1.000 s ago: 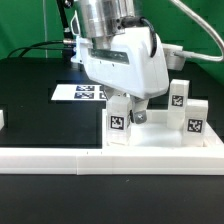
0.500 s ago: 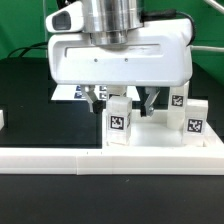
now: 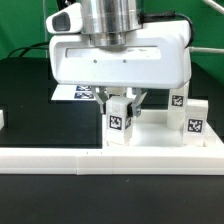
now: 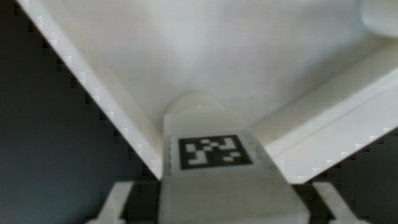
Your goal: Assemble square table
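Note:
The white square slab (image 3: 160, 142) lies flat at the exterior view's right. A white tagged leg (image 3: 119, 122) stands upright at its near left corner. My gripper (image 3: 119, 101) hangs straight over this leg, with one finger against each side of its upper part, closing on it. In the wrist view the leg (image 4: 217, 150) fills the space between my fingers (image 4: 128, 205), with the gripper (image 4: 222, 208) over the slab's rimmed face (image 4: 231, 50). Two more tagged legs (image 3: 179, 97) (image 3: 194, 120) stand on the slab's right side.
The marker board (image 3: 75, 93) lies on the black table behind my gripper, partly hidden by it. A long white border bar (image 3: 60, 157) runs along the front. A small white piece (image 3: 3, 118) sits at the exterior view's left edge.
My hand turned square to the camera and shifted slightly over the near left leg. In the last half second the fingers drew in from wide apart onto the leg's sides.

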Tool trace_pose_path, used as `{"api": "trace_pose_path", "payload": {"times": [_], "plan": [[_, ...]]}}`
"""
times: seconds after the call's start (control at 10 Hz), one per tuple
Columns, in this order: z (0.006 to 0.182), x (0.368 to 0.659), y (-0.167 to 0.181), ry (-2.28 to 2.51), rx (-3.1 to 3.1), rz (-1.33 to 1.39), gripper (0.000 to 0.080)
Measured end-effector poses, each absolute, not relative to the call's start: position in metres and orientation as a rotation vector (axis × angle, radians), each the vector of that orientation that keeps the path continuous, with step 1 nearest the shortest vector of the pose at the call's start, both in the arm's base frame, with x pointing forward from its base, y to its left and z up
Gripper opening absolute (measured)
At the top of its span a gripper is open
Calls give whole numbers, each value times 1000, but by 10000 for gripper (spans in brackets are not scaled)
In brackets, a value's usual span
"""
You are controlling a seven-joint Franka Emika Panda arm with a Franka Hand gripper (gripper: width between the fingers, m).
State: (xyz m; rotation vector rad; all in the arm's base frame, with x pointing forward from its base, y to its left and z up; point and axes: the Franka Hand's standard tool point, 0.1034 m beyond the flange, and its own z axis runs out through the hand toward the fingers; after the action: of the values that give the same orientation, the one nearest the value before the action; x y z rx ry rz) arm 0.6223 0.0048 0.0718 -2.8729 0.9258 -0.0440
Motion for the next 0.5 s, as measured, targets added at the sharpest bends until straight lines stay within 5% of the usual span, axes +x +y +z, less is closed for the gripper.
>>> {"api": "trace_pose_path", "payload": {"times": [0.5], "plan": [[73,624,7,1644,-2544,-7,290]]}}
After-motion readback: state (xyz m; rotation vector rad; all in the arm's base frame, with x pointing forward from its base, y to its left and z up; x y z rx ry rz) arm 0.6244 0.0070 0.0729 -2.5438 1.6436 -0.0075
